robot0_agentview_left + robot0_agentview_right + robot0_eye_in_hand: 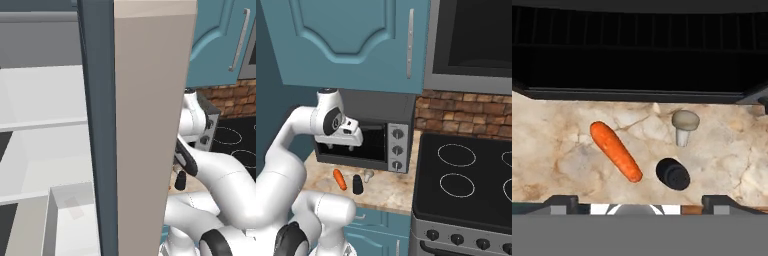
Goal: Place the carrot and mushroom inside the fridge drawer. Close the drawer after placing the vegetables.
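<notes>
The carrot, a small orange tapered stick, lies on the marble counter with nothing touching it; it also shows in the right base view as the carrot. The pale mushroom lies on its side to its right, close to the oven front, mushroom. My gripper hangs above the counter pointing down over both, open and holding nothing; in the hand view my gripper has its fingertips spread wide. The fridge drawer, a white bin, stands pulled out at the fridge's lower left.
A black shaker stands between carrot and mushroom, slightly nearer me, shaker. A countertop oven backs the counter. The stove is to the right. The open fridge door stands between the fridge shelves and the arm.
</notes>
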